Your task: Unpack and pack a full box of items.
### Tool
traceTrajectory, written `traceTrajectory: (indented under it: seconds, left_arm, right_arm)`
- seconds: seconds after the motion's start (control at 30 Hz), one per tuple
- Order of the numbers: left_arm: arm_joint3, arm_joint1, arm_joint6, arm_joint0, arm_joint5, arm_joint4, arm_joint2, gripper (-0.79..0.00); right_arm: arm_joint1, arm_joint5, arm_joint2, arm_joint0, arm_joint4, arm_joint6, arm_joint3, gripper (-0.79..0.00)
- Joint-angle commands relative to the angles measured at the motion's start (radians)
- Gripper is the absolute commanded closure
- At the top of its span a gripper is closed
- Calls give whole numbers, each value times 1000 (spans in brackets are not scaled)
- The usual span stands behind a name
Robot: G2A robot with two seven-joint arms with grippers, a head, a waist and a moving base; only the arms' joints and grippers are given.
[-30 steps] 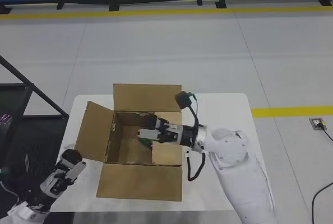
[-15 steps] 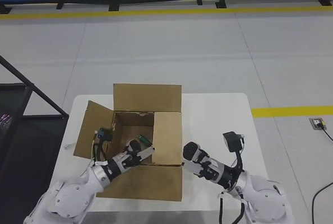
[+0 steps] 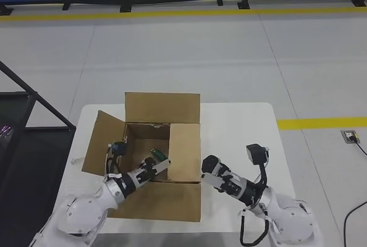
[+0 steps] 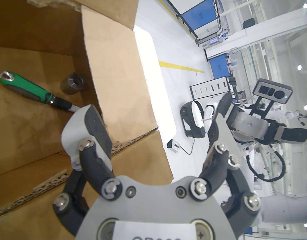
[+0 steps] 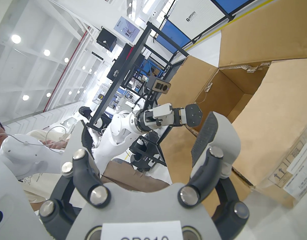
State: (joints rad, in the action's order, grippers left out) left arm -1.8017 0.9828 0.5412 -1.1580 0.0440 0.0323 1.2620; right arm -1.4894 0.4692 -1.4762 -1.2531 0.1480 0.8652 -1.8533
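The open cardboard box (image 3: 162, 106) stands in the middle of the table, its right flap folded in. Inside lie a green-handled screwdriver (image 4: 25, 92) and a small dark metal cylinder (image 4: 72, 83); the screwdriver's green handle (image 3: 160, 153) also shows from above. My left gripper (image 3: 159, 165) hangs over the box's near inner edge, open and empty (image 4: 158, 123). My right gripper (image 3: 207, 168) is outside the box, beside its right flap, open with nothing held (image 5: 145, 138). From the right wrist, the box (image 5: 268, 101) lies ahead, with the left gripper (image 5: 186, 116) beyond.
The white table (image 3: 245, 123) has bare room to the right of the box and a narrow strip to its left. A black metal frame (image 3: 23, 123) stands off the table's left side.
One second ago the right gripper was inside the box and the left arm was at the table's near left corner. The right arm has pulled out to the right; the left gripper has moved over the box.
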Motion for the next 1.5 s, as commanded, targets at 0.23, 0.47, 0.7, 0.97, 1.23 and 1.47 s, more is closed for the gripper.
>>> traceTrajectory:
  seconds: [0.23,0.47,0.7,0.97,1.23,1.47]
  left_arm:
    - [297,49,175,255,3,-123,-178,-785]
    - [445,98,168,379,50,-146,-298,-785]
    - [452,105,148,379,108,-164,-284,-785]
    - [305,95,149,320,131,-206,-217,-785]
    - [245,127,91,362,105,-239,-287,-785]
    - [404,197,28,496,77,-238,-454,-785]
  right_arm:
    - [24,32,-66,-60,-46,-44,-27,-785]
    - [40,61,-112,-143,-65,-89,-70,-785]
    - [53,59,-104,-154,-64,-113,-78,-785]
    - [64,47,-91,-131,-66,-158,-76,-785]
    - [77,85,-154,-204,-97,-249,-132,-785]
    - [85,135,-228,-325,-106,-350,-181,-785]
